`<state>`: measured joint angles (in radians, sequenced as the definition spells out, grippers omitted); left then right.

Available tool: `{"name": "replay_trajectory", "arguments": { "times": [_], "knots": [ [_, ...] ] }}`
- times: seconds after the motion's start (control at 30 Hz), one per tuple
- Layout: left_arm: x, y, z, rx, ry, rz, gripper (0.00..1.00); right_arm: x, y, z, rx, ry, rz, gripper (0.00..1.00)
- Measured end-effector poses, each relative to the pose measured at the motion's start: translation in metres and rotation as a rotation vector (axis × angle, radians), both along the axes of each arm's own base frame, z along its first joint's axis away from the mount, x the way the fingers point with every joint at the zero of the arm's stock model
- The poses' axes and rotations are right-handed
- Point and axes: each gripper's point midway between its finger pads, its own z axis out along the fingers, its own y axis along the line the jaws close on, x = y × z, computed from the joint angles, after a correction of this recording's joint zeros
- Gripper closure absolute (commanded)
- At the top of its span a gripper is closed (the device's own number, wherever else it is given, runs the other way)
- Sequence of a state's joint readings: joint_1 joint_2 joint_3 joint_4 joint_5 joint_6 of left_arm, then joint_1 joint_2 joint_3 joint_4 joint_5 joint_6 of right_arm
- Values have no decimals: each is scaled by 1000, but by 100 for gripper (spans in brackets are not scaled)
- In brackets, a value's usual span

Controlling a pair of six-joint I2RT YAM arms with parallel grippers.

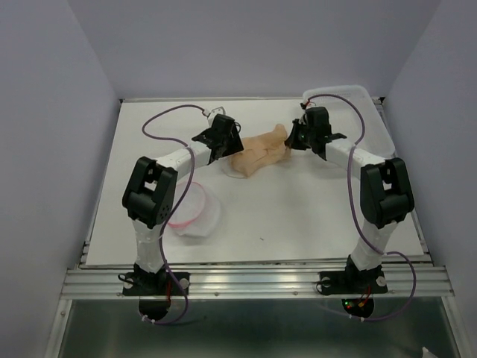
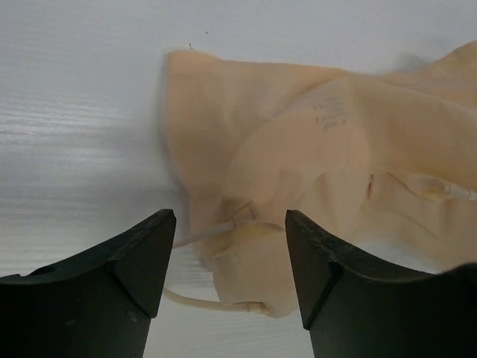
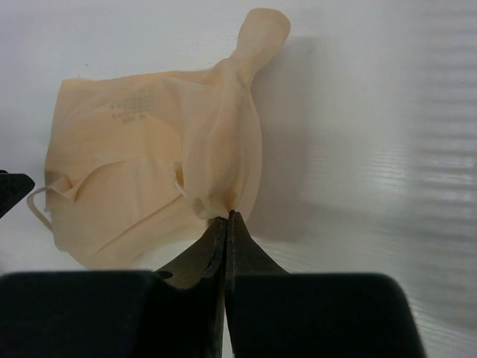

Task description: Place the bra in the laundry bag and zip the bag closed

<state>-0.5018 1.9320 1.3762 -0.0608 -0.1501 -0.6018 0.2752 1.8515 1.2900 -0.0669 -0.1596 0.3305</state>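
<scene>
The right hand [image 3: 226,218] is pressed together, pinching a fold of the bra [image 3: 141,149] at its fingertips. From there the peach fabric stretches ahead and spreads to the left over the desk [image 3: 387,149]. The left hand [image 2: 231,224] is spread. Its two fingers stand apart, with the bra's edge and a thin strap [image 2: 212,233] lying just ahead, between them. The laundry bag [image 1: 195,212] lies well behind the left hand, beside that arm's elbow, with its pink rim showing.
</scene>
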Motion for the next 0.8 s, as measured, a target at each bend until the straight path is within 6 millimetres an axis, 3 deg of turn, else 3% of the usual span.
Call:
{"name": "replay_trajectory", "arguments": {
  "times": [0.2, 0.43, 0.57, 0.7, 0.8],
  "knots": [
    [-3, 3, -20, 7, 52, 35, 44, 7, -2, 12, -43, -35, 23, 99],
    [-8, 6, -48, 35, 114, 53, 45, 10, 7, 29, -107, -90, 80, 99],
    [-7, 5, -49, 31, 113, 53, 45, 0, 43, 40, -158, -144, 190, 99],
    [-6, 2, -48, 17, 109, 48, 45, -24, 106, 49, -215, -219, 369, 99],
    [-6, 1, -48, 6, 107, 48, 46, -37, 140, 47, -230, -238, 458, 99]
  ]
}}
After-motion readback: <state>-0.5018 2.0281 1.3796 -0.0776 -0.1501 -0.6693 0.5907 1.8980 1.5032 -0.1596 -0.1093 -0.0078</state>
